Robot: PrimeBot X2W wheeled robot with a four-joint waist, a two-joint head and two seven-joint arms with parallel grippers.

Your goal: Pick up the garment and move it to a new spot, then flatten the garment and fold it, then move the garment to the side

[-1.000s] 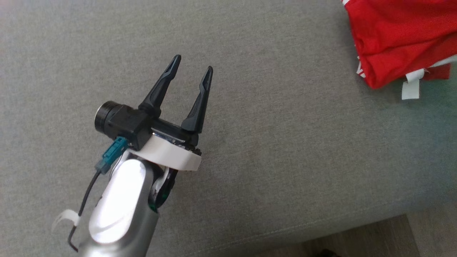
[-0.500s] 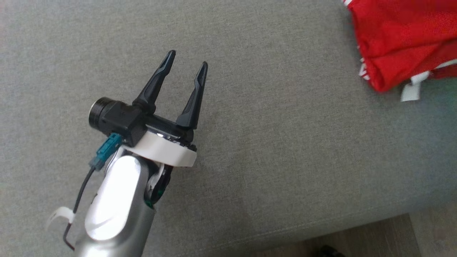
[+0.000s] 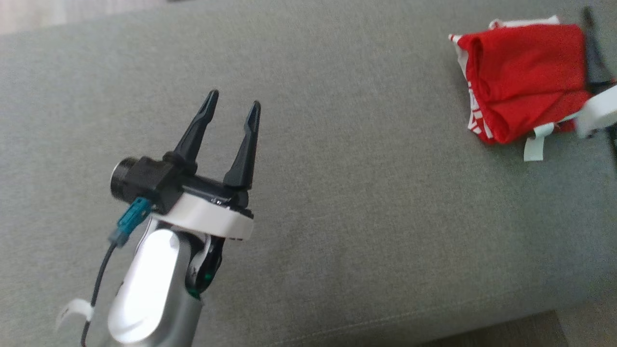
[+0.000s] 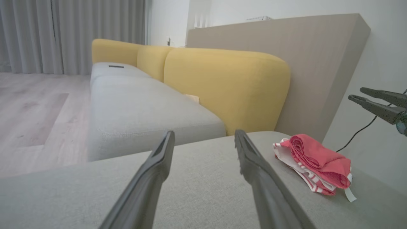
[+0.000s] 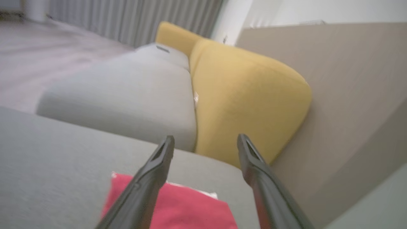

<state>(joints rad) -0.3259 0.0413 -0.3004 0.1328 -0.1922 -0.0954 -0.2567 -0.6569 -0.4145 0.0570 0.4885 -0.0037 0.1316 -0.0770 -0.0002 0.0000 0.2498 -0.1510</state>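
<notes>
Garment (image 3: 523, 82) lies folded on grey cushion (image 3: 337, 193), rounded fold facing left.

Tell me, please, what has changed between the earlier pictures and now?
The head camera moved, so the whole picture shifted. The right hand has come into the head view at its right edge, beside the red garment; it is open and empty above it. Unchanged: the garment lies folded on the grey cushion; the left hand is open, empty.
</notes>
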